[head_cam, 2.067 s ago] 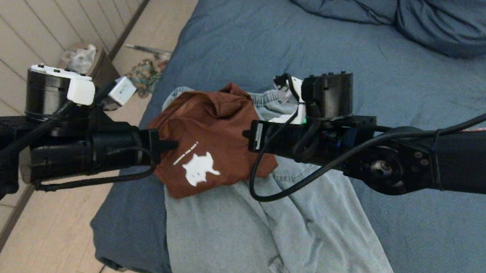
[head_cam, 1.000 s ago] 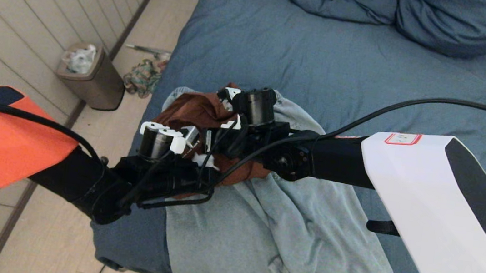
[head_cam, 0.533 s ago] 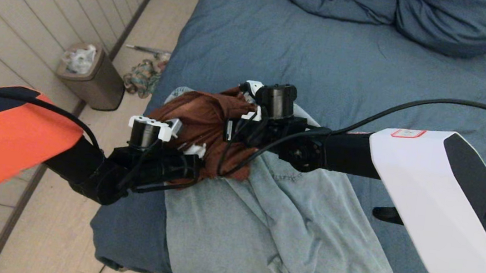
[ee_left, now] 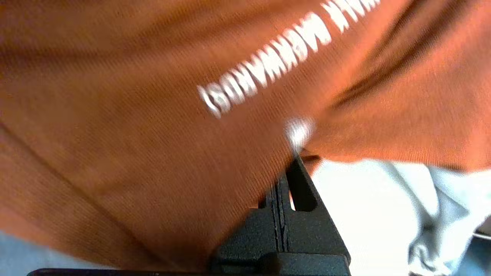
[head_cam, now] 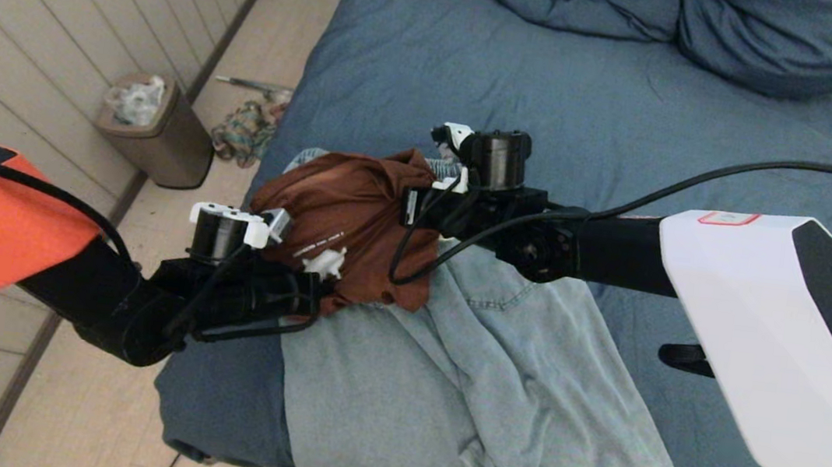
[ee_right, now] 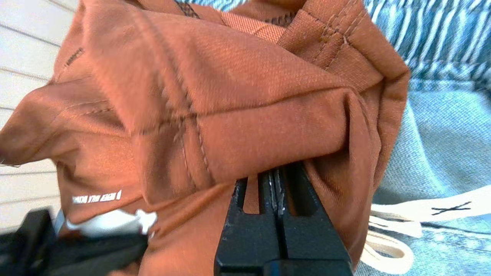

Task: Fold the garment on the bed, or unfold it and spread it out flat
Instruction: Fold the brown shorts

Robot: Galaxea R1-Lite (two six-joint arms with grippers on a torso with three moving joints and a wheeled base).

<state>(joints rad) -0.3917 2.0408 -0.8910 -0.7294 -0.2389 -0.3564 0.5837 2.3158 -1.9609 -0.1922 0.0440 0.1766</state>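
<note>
While both arms meet over the near left part of the large bed in wrinkled slate-blue fabric (head_cam: 634, 109), the step in hand looks to be the lifting and opening-out of a bunched rust-brown T-shirt with white print (head_cam: 356, 211). That shirt hangs between the two grippers, above a pale blue denim garment (head_cam: 475, 405) which lies spread on the bed near its foot corner. From the left, the left gripper (head_cam: 315, 296) comes in low, its fingers pinched tight on the lower edge of the brown cloth; the left wrist view shows the jaws together with fabric draped over their tips, close to the white lettering. From the right, the right gripper (ee_right: 278, 184) bites a thick fold near a stitched hem, jaws closed with cloth between them.

I judge the shirt far from flat: it is a crumpled lump, folded on itself, with the print only partly showing. The next move calls, I think, for drawing the two grips apart so the cloth stretches out, then laying it down clear of the denim. The risk is that either pinch holds several layers, so the shirt would stay doubled.

As for containers, a small metal waste bin (head_cam: 160, 138) stands on the floor by the panelled wall, well apart from the bed, lined with a pale bag; what else it holds I cannot tell
</note>
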